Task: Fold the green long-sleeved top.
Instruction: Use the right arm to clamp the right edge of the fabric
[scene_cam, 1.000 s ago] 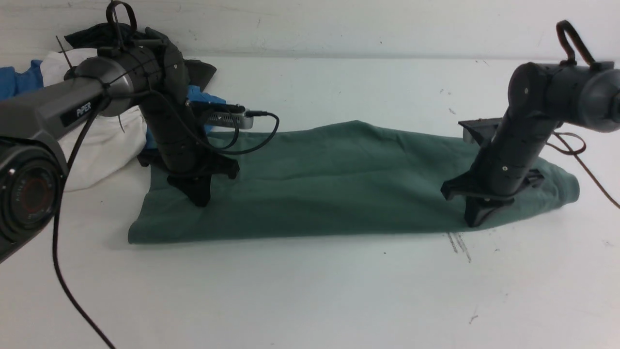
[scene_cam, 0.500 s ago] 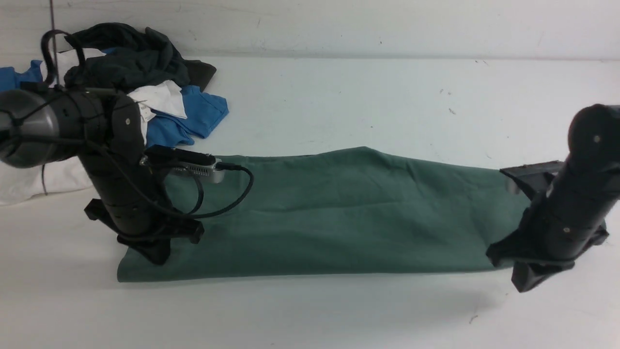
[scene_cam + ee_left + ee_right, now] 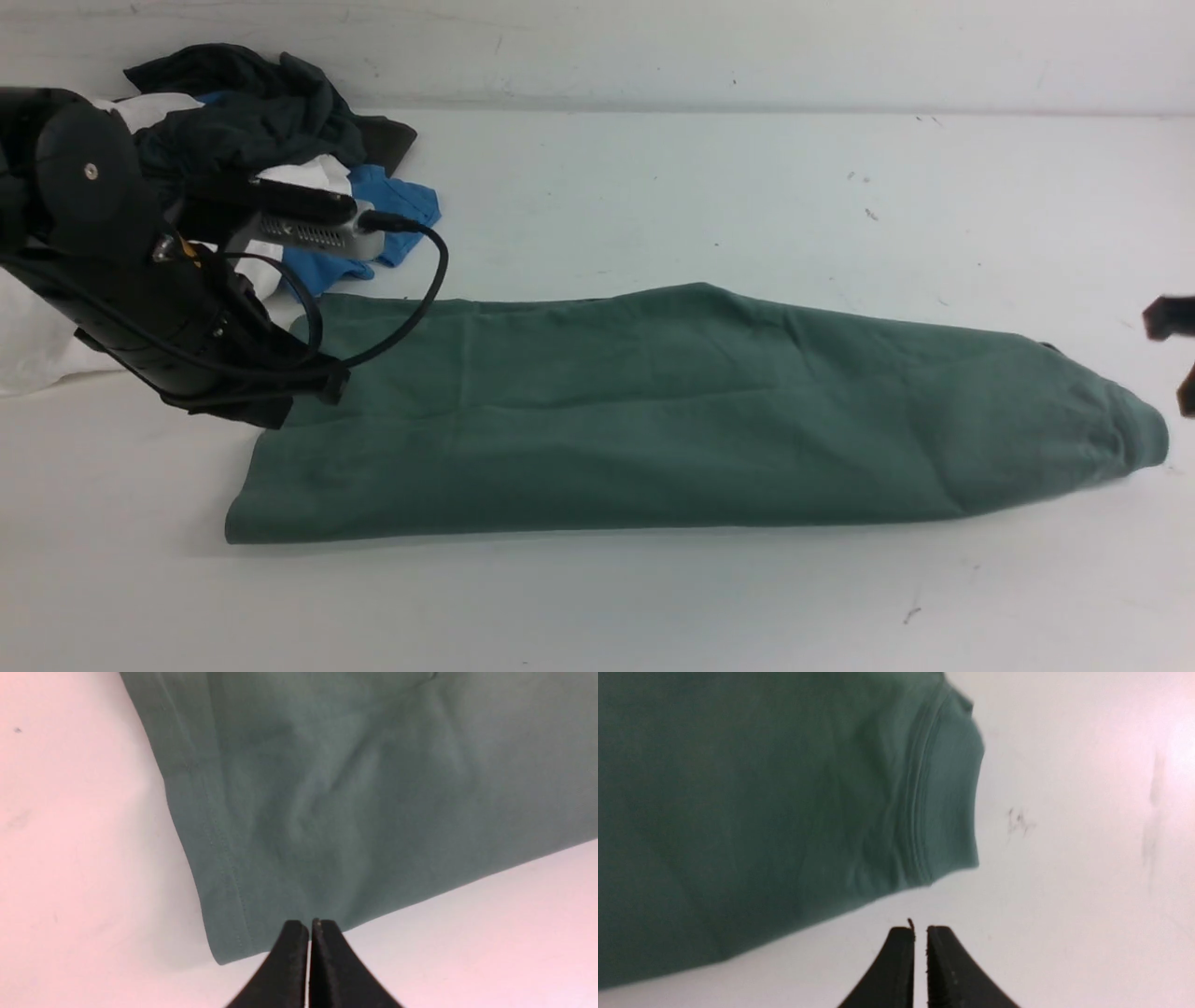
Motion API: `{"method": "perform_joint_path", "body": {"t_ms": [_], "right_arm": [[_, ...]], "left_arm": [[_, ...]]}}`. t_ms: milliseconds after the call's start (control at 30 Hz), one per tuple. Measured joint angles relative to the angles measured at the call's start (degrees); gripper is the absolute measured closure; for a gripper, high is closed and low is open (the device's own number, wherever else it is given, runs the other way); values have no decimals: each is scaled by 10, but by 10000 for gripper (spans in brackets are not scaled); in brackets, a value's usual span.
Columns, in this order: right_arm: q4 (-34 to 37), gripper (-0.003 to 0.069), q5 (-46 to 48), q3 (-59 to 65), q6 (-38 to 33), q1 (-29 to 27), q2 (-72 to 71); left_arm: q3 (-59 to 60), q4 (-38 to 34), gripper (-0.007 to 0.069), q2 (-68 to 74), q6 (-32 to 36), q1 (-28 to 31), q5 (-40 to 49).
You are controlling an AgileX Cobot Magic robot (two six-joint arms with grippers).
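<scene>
The left gripper (image 3: pixel 310 927) has its black fingers (image 3: pixel 287 966) pressed flat together, with only a hairline between them and no cloth visibly pinched. In the left wrist view the tips sit over the edge of the green long-sleeved top (image 3: pixel 355 788), close to a corner with a stitched hem (image 3: pixel 219 858). Whether they touch the fabric cannot be told.

The right gripper (image 3: pixel 920 931) has its fingers (image 3: pixel 896 970) parted by a narrow slit with nothing between them. They hang over the bare white table (image 3: pixel 1064 905), just beside the top's edge and near its ribbed band (image 3: pixel 943 788).

In the front view the top (image 3: pixel 672 411) lies flat on the table (image 3: pixel 653 607), folded into a long band running left to right across the middle. Its squared end is at the left and its tapered end at the right.

The left arm (image 3: pixel 140 308) leans over the top's far left corner, its silver wrist camera (image 3: pixel 317 233) trailing a black cable (image 3: pixel 411 308). Only a dark bit of the right arm (image 3: pixel 1172 317) shows at the right edge.

Far left lies a heap holding a dark charcoal garment (image 3: pixel 252 103), a blue shirt (image 3: pixel 401 205) and a white cloth (image 3: pixel 28 345).
</scene>
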Motion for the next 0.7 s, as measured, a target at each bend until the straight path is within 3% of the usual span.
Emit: {"method": "perform_joint_path", "body": {"t_ms": [33,100,133,300,400,467,567,633,700], "right_arm": [[1,601,2,-4,0,-2,7],[10,489,14,-62,1,-3,58],[11,479,14,-67,1,-3,58],[0,173,54,-182,21,15,186],[-24,46,66,-226,39,29,249],[-30,2,66,-238,38,39,281],[-45,-1,70,-243,32,53,295],[-53,15,71,-246,32,60,298],[-61,115,71,-247,24,68,300]], "left_arm": [[0,-3,629,-1,0,0,0],[0,-21,629,-12,4,0,1],[0,-22,629,-13,6,0,1],[0,-36,629,-14,21,0,1],[0,-38,628,-14,24,0,1],[0,-38,628,-14,24,0,2],[0,-38,628,-14,25,0,2],[1,-38,628,-14,25,0,2],[3,-38,628,-14,25,0,2]]}}
